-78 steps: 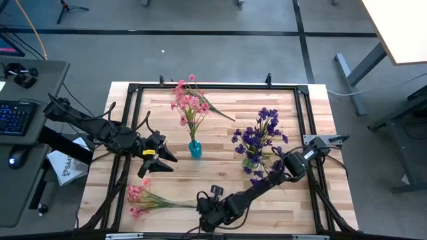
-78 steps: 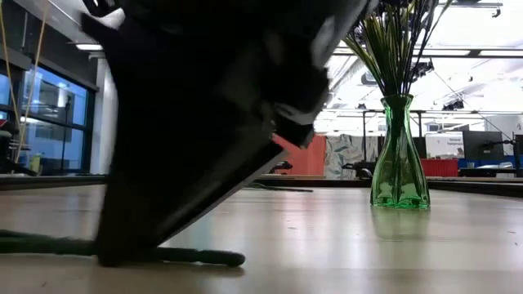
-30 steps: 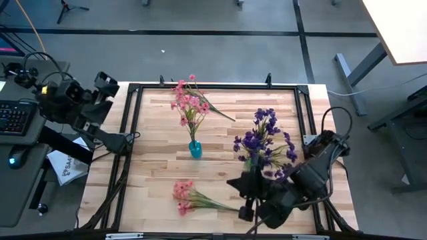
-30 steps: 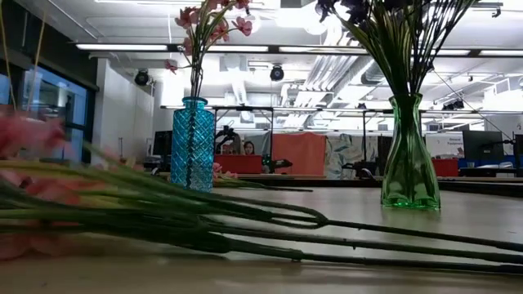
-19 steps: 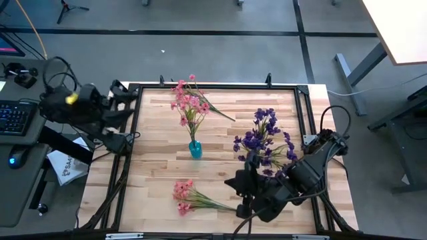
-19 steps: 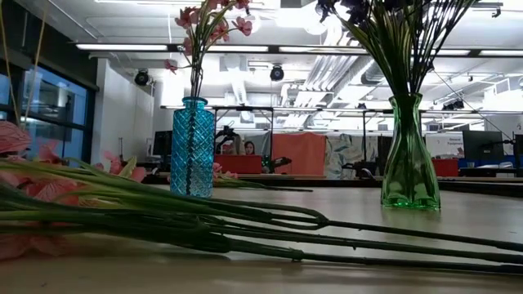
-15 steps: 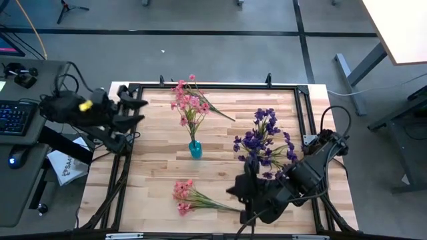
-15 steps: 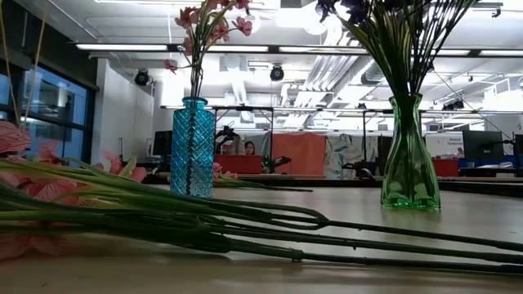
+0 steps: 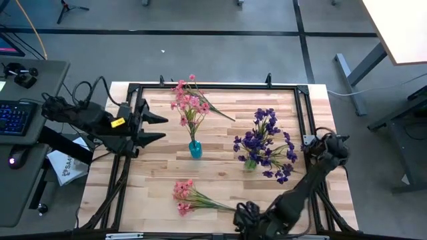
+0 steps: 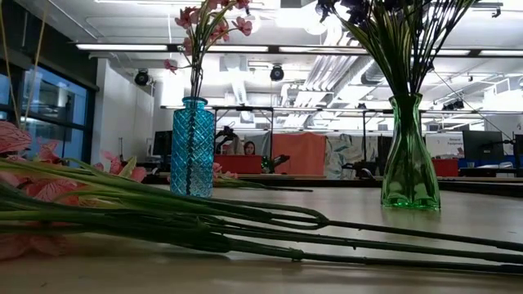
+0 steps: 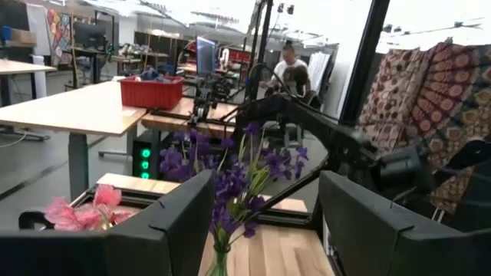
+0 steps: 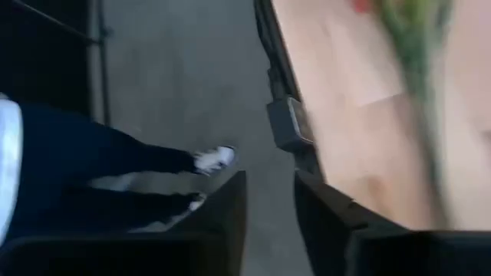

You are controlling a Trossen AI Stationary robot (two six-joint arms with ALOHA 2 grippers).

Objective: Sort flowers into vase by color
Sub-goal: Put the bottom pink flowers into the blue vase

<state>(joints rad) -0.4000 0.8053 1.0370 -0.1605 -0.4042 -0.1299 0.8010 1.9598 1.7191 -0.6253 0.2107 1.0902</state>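
Note:
A loose bunch of pink flowers [image 9: 189, 197] lies flat on the table near its near edge, stems pointing to the table's right; it also shows in the low view [image 10: 163, 220]. A blue vase [image 9: 195, 149] holds pink flowers [image 9: 189, 104]. A green vase [image 10: 407, 155] holds purple flowers [image 9: 263, 140]. My left gripper [image 9: 157, 127] is open and empty, left of the blue vase, pointing toward the table's right. My right gripper [image 9: 245, 215] hangs at the near edge, just beyond the loose bunch's stem ends, its fingers a narrow gap apart [image 12: 270, 180] with nothing between them.
A black frame [image 9: 213, 87] runs around the table top. The right wrist view shows the floor past the table's edge, with a person's leg and shoe [image 12: 207, 159]. Bare wood lies between the two vases and the loose bunch.
My left gripper has swung from above the table's far left corner toward the table's right and near edges, closing on the blue vase, still open. My right gripper has gone up and toward the near edge, away from the green vase. The loose pink bunch has shifted toward the table's right.

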